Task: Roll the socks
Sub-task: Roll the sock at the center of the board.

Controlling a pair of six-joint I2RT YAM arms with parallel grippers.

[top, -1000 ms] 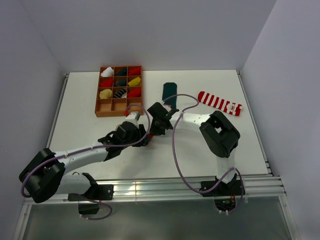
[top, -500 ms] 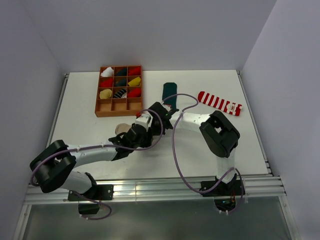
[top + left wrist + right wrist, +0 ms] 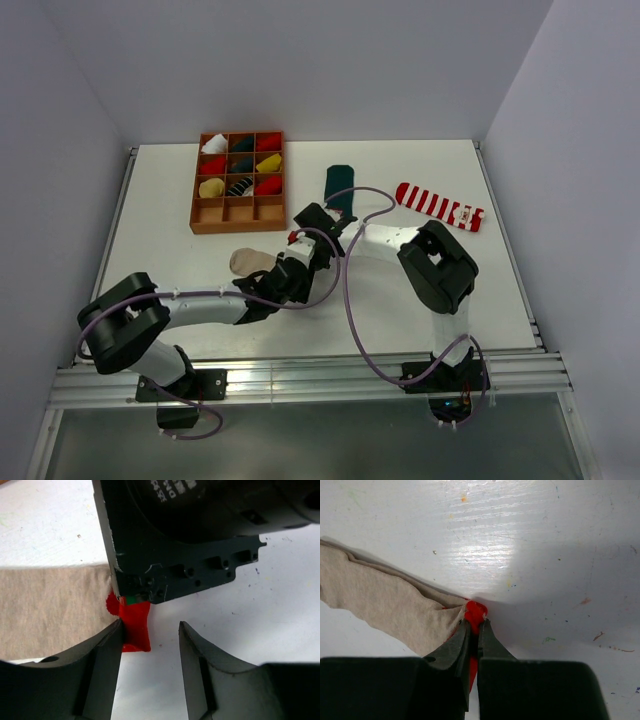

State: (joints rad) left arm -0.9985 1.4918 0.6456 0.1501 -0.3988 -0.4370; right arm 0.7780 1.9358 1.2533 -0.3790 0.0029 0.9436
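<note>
Right hand point(image 3: 475, 623) is clamped shut on the red toe point(image 3: 476, 611) of the beige sock point(image 3: 395, 605), the cloth bunched into folds where the jaws bite. Left hand point(image 3: 150, 628) sits just beside it with its jaws about half apart and nothing gripped; in the left wrist view one finger point(image 3: 102, 650) touches the edge of the red toe and the gap beyond it shows bare desk point(image 3: 165, 660).

From the pinch, the beige sock trails flat across the desk toward the left arm. It looks light, limp and thin, so it will likely sag and slide rather than keep a shape. A roll would need to start at the toe, taking hold across the full width of the cloth and not at one corner, with the body kept taut.

Farther back lie the dark green sock point(image 3: 340, 182) and the striped sock point(image 3: 438, 205), both unrolled, well apart from the hands. A brown tray point(image 3: 196, 200) of rolled bundles stands at the back left.
</note>
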